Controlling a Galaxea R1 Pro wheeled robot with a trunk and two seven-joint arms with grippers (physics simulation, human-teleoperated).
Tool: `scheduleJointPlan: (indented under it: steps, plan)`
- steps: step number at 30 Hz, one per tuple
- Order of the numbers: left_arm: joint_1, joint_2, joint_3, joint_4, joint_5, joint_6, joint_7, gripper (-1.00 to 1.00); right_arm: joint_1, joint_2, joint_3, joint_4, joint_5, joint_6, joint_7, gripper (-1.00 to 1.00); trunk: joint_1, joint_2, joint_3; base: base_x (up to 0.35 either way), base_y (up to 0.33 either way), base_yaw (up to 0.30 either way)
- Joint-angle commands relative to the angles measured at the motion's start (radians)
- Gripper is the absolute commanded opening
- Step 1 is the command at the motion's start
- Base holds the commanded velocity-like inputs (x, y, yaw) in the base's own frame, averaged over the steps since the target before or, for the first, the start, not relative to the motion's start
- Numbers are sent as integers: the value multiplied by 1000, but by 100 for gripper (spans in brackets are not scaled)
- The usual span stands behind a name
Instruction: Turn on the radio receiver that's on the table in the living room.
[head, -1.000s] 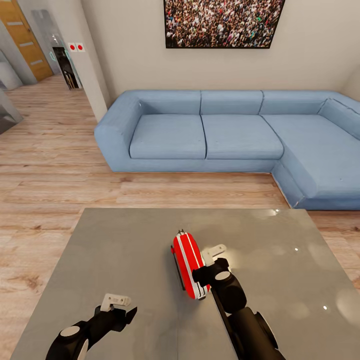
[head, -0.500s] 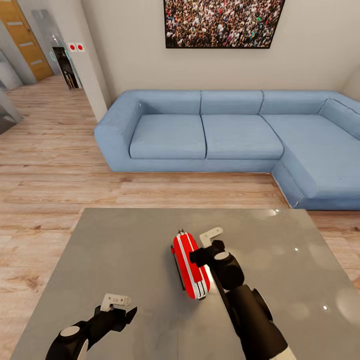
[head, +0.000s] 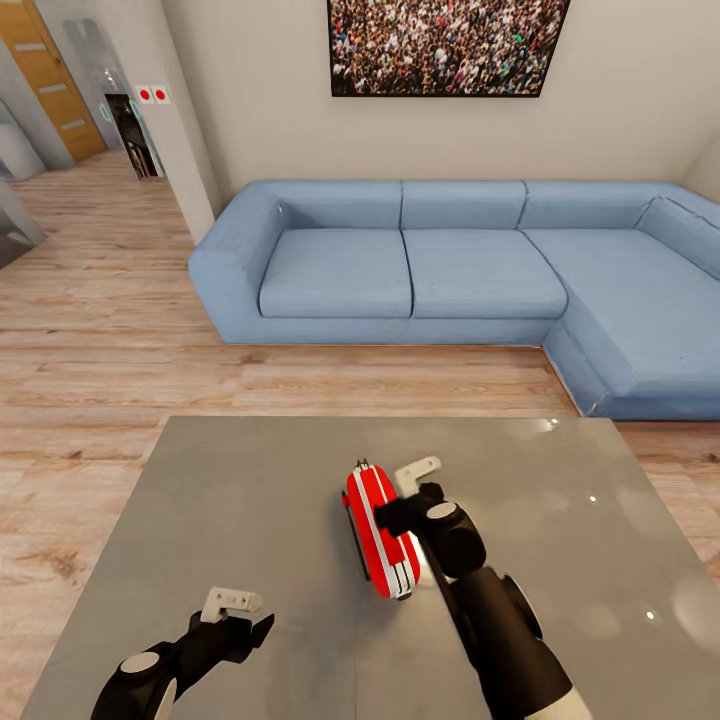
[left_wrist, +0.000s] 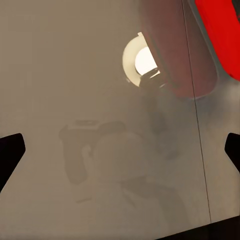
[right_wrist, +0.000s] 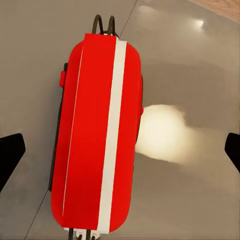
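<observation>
Both grippers' fingers apart, right gripper (head: 408, 487) above red radio receiver (head: 380, 531), left gripper (head: 238, 612) over table (head: 230, 500)

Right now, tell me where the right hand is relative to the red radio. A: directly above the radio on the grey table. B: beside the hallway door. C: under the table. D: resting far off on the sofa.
A: the right hand hangs over the radio receiver, which sits on the table.
</observation>
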Motion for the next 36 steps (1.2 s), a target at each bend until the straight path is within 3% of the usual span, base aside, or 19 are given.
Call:
scheduleJointPlan:
  steps: [1, 6, 13, 21, 33, 36]
  plan:
    - [0, 0, 0, 0, 0, 0, 0, 100, -5, 0, 0, 17, 0, 0, 0, 100, 0, 0, 0, 0, 0, 0]
    - [0, 0, 0, 0, 0, -1, 0, 100, -46, 0, 0, 104, -14, -10, 0, 100, 0, 0, 0, 0, 0, 0]
    - [0, 0, 0, 0, 0, -1, 0, 100, -94, 0, -2, 174, -74, -15, -3, 100, 0, 0, 0, 0, 0, 0]
    - [0, 0, 0, 0, 1, -21, 0, 100, -137, 0, -5, 199, -81, -15, -5, 100, 0, 0, 0, 0, 0, 0]
    - [0, 0, 0, 1, 2, -24, 0, 100, -227, 0, -38, 374, -86, -54, -6, 100, 0, 0, 0, 0, 0, 0]
    - [0, 0, 0, 6, 2, -25, 0, 100, -245, 0, -45, 412, -133, -60, -6, 100, 0, 0, 0, 0, 0, 0]
